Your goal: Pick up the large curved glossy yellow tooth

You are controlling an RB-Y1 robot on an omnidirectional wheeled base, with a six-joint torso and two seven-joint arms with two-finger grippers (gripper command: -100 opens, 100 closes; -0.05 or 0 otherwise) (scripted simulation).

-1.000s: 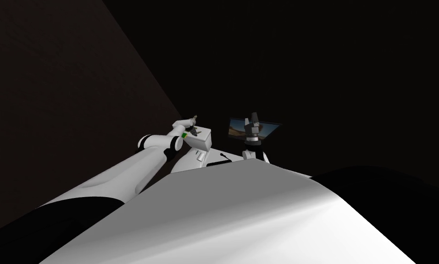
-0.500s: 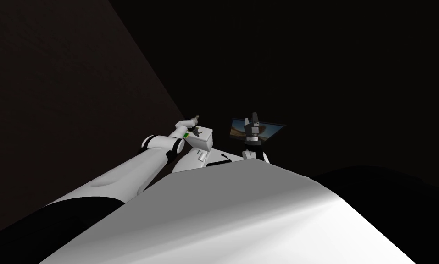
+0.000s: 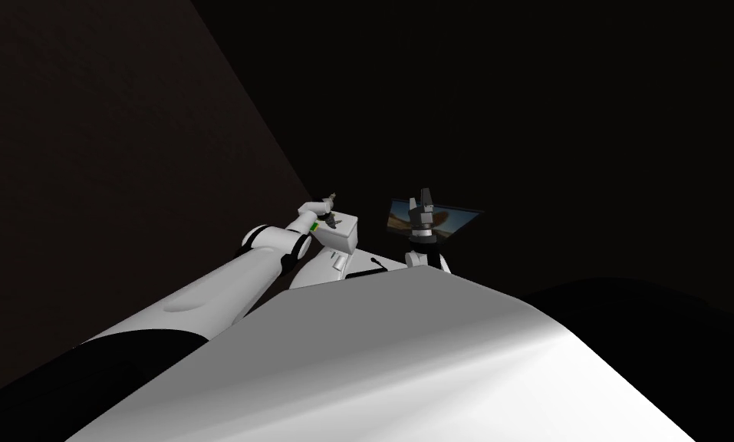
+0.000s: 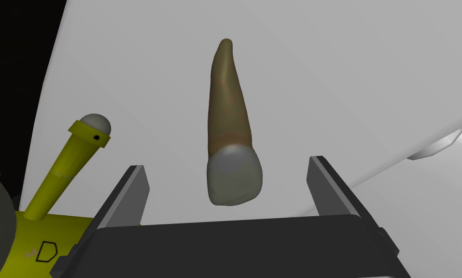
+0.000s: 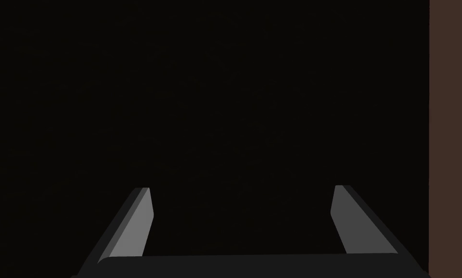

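Observation:
In the left wrist view a long curved tooth (image 4: 231,130) with a brownish-yellow root and a grey-white crown lies on a white surface (image 4: 345,72). Its crown end sits between my left gripper's (image 4: 230,178) fingers, which stand open with a gap on each side. In the head view the left gripper (image 3: 327,219) is over a small white box-like table top (image 3: 347,232), at the end of the outstretched left arm. My right gripper (image 3: 424,201) is raised to the right of it; its own wrist view has the right gripper (image 5: 242,219) open and holding nothing.
A yellow toy-like object (image 4: 65,169) with a grey-tipped stalk and a letter D on its body sits right beside the left finger. A framed picture (image 3: 434,217) stands behind the right gripper. Dark walls surround the spot.
The head view has shifted slightly, and my left arm and the table top sit a little further right in it. The right gripper holds its place.

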